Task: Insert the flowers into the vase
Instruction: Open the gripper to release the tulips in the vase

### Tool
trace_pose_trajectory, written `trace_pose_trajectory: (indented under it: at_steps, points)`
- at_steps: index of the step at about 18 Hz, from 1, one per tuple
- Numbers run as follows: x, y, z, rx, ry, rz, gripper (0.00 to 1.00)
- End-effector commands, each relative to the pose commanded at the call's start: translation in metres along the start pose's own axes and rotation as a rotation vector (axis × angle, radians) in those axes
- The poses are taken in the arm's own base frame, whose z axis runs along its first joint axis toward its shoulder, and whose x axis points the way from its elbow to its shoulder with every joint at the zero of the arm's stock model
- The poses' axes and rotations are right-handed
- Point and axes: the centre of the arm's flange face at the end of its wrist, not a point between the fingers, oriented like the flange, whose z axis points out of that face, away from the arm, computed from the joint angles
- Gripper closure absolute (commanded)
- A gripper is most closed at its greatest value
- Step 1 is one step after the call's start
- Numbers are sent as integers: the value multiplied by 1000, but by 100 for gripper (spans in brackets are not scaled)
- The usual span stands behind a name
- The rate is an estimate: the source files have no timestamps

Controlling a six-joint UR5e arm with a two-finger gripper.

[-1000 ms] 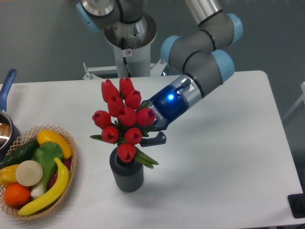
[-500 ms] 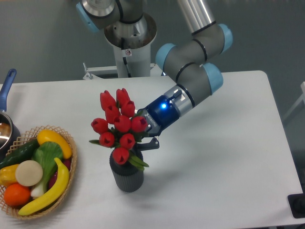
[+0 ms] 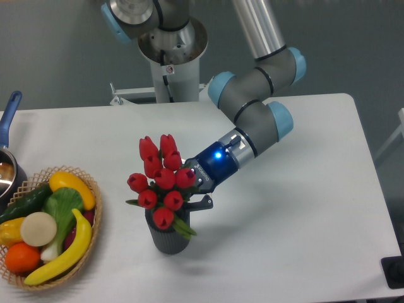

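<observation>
**Tulips sink into the ribbed vase**

Glossy red buds of the flowers (image 3: 163, 180) cluster left of centre, green stems dipping into the round mouth of the dark, ribbed cylindrical vase (image 3: 168, 235). The gripper (image 3: 192, 192) reaches in from the right, clenched on the stems just above the rim. Since half a second ago the bunch sits lower and slightly further right. A woven basket (image 3: 93, 218) of smooth produce stands lower left.

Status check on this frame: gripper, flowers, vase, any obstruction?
Gripper shut on flowers. Bunch low over vase, lowest buds at its mouth. Wicker basket off to one side, nothing blocking.
</observation>
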Motion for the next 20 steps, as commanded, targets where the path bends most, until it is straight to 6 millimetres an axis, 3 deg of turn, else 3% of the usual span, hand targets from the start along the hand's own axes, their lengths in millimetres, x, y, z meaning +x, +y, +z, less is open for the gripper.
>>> trace_pose_trajectory:
  at_steps: [3, 8, 11, 16, 20]
  points:
    - [6, 12, -6, 1, -10, -32, 34]
    - [10, 16, -12, 0, -19, -50, 19]
    - [11, 19, -16, 1, -26, -64, 3]
    - [22, 14, -31, 5, -53, -84, 0]
    - [32, 14, -63, 13, -111, -99, 0]
